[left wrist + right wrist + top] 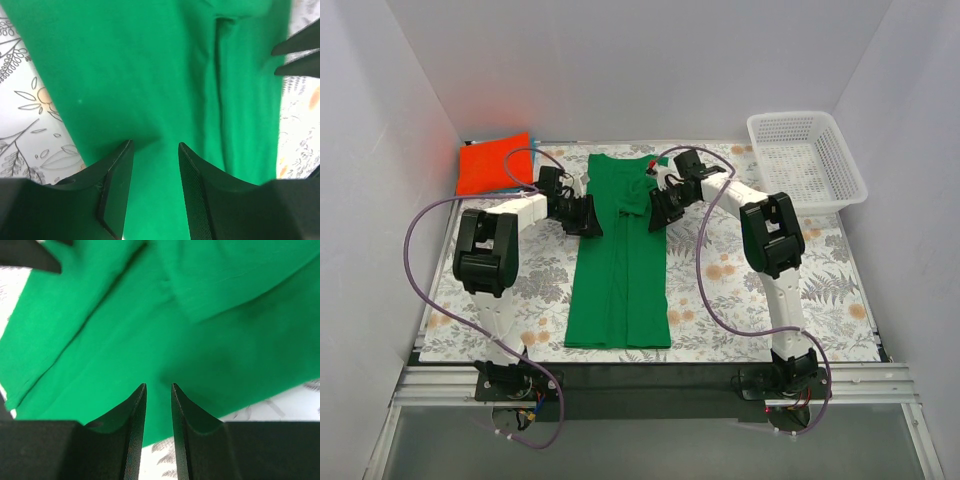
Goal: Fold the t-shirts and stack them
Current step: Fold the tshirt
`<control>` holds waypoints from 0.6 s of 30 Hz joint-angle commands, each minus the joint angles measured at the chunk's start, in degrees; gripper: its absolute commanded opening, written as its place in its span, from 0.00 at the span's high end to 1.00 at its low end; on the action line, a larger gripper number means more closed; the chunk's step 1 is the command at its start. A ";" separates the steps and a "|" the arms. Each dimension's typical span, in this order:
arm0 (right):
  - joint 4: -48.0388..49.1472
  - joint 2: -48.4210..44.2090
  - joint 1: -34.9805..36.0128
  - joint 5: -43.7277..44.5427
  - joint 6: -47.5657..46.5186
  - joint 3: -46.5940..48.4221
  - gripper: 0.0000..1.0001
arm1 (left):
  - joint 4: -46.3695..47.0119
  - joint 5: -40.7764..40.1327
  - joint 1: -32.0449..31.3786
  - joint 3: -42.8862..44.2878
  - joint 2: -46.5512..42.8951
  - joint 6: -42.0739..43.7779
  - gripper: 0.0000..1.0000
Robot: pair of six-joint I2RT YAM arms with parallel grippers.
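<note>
The bright green t-shirt (pixel 618 260) lies flat on the table as a long narrow strip, its sides folded in and its collar at the far end. It fills the left wrist view (pixel 150 75) and the right wrist view (pixel 225 340). My left gripper (pixel 592 215) is at the strip's left edge near the top, jaws open over the cloth (pixel 155 145). My right gripper (pixel 655 208) is at the right edge opposite, jaws a little apart over the cloth's edge (pixel 159 386). The orange-red t-shirt (pixel 495 163) lies folded at the back left. A blue shirt shows beneath it.
A white mesh basket (pixel 790 116) stands at the back right corner. A floral tablecloth (pixel 740 290) covers the table. White walls close in the left, back and right sides. Purple cables loop beside both arms.
</note>
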 commanded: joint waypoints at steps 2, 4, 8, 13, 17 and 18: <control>2.93 3.32 -0.51 2.41 1.40 4.19 0.67 | 2.32 -0.54 -0.08 1.81 2.06 0.32 0.61; 3.89 4.57 -0.95 3.83 2.10 5.60 0.67 | 2.23 -3.87 -0.08 3.48 3.84 0.32 0.62; 5.04 7.63 -2.88 6.46 3.07 8.06 0.67 | 3.03 -4.41 0.09 7.60 7.35 -0.47 0.63; 5.39 10.10 -4.99 7.00 2.99 12.36 0.67 | 3.03 -4.15 0.09 12.09 12.45 -1.79 0.63; 5.57 10.63 -5.52 7.17 1.94 14.39 0.64 | 2.94 -5.11 0.27 15.17 13.86 -2.14 0.63; 5.48 10.54 -5.70 7.17 0.97 14.74 0.61 | 2.94 -5.03 0.36 15.95 14.03 -2.31 0.62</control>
